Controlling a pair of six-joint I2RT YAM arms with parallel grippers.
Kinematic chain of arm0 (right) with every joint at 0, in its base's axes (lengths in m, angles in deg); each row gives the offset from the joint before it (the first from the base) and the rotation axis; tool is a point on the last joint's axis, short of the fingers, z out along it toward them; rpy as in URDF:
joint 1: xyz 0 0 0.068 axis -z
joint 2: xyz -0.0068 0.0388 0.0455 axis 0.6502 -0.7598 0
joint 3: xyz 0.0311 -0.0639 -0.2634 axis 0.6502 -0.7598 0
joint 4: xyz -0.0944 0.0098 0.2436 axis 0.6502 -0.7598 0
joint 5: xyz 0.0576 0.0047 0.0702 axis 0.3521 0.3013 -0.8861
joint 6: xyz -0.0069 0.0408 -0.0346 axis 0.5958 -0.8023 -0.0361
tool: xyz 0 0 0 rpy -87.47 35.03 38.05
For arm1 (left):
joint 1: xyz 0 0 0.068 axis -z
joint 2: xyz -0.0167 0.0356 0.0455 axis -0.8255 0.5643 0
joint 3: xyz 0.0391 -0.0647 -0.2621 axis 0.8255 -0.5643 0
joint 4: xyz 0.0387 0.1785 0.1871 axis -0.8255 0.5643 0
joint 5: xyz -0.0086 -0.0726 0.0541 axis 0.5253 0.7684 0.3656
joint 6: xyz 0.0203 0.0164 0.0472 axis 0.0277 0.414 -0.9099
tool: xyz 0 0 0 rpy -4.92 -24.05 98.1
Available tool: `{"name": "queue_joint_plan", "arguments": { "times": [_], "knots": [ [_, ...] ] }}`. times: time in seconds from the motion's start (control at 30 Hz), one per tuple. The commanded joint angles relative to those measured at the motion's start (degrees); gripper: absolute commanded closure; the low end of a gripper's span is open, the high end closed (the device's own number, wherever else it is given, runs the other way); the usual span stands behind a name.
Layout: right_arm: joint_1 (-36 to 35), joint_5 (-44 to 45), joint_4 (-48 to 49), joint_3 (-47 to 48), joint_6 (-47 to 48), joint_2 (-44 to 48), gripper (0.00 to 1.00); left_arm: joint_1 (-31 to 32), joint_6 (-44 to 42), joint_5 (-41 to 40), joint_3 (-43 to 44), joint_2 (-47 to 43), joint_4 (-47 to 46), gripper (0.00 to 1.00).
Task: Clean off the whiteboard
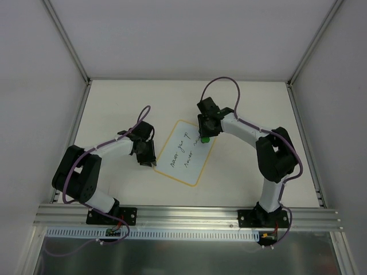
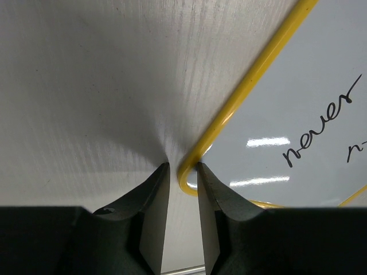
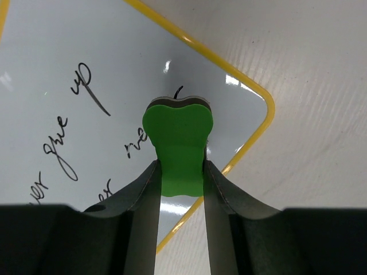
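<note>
Midway across the pale counter, the small white yellow-rimmed whiteboard lies askew. The right end effector is clenched on a green foam eraser block over the board's far right corner. The left end effector flanks the near left corner, and whether it is pinching is hard to tell. The danger is that an unpinned board slides under the wipe, leaving ink behind. The black handwriting reads "never give up"; a second line starts "n".

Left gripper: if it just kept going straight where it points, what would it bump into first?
Most likely the whiteboard: its rounded yellow corner sits right between the fingertips of the left gripper, with the table just underneath. Whether it already touches either one I cannot tell.
</note>
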Motion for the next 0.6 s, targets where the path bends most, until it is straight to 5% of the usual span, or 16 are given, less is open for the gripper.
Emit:
{"name": "queue_joint_plan", "arguments": {
  "times": [0.0, 0.33, 0.57],
  "knots": [
    [-0.4, 2.5, -0.1, 3.1, -0.6, -2.5, 0.92, 0.5, -0.1, -0.4, -1.4, 0.5, 0.5, 0.74],
    [-0.6, 4.4, -0.1, 6.4, 0.3, -9.2, 0.95, 1.0, -0.5, -0.6, -2.0, 1.1, 0.6, 0.99],
    [-2.0, 2.8, -5.1, 11.0, 2.0, -15.3, 1.00, 1.8, -0.1, -0.3, -1.0, 3.0, 0.5, 1.00]
  ]
}}
